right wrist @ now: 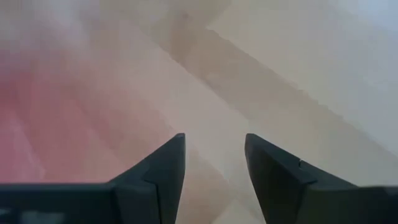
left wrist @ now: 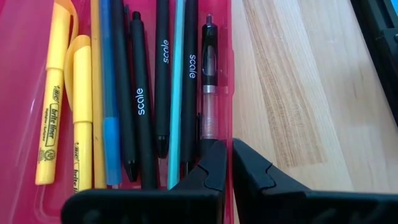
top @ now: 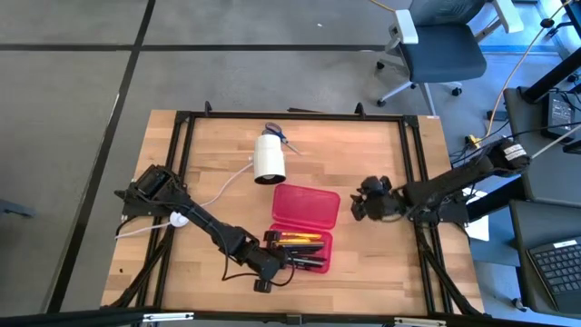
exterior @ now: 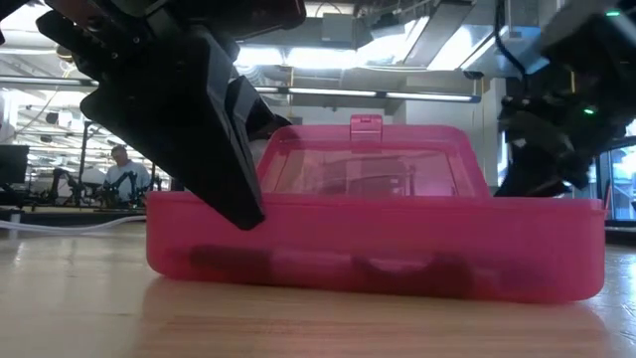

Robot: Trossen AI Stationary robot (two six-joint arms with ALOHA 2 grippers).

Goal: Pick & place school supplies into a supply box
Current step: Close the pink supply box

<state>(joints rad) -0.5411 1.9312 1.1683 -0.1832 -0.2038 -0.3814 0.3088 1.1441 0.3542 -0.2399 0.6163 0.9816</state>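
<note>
We see the left gripper (left wrist: pixel 225 163), jaws closed on the rim at the near-left end of the supply box (top: pixel 303 221), where the pens (left wrist: pixel 149 106) lie lengthwise away from it, while the right gripper (top: pixel 370 200) moves at the right, jaws apart.

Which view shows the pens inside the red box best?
The left wrist view: the pens and yellow highlighters lie side by side in the box, brand print legible. The high view shows them small; the low view only as dark blurs through the wall; the right wrist view not at all.
</note>
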